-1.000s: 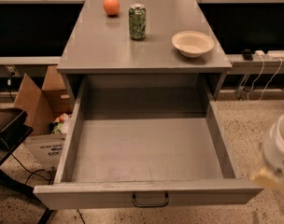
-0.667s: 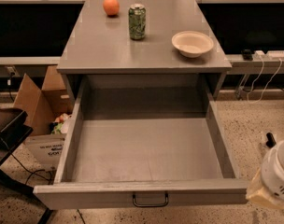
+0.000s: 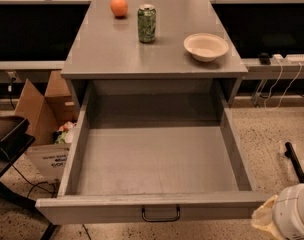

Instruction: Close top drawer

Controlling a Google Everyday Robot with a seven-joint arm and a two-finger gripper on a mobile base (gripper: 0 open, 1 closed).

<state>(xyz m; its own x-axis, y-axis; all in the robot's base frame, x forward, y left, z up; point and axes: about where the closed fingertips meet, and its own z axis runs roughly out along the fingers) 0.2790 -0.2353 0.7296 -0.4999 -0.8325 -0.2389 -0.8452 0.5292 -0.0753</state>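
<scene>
Grey metal and pulled all the way out, the top drawer stands where it stood a second ago, its plain grey inside facing up at you and its front panel reaching to just left of the gripper. The small dark wire handle sits at the middle of that panel, well to the gripper's left and at about its height. What has changed is the gripper itself: a second ago you had its white rounded body higher beside the drawer's right front corner, and it has since sunk to the bottom right corner of the view, partly cut off by the edge, with a pale yellowish part on the side toward the drawer front. It lies near that corner, but you cannot tell whether it touches the panel; it is closed. Up and away to the gripper's left, the cabinet top bears the same three things as before, none of them shifted: an orange farthest off, a green can upright just beside it, and a pale bowl nearest. Far to the left of the gripper, past the drawer, an open cardboard box stands on the speckled floor.
</scene>
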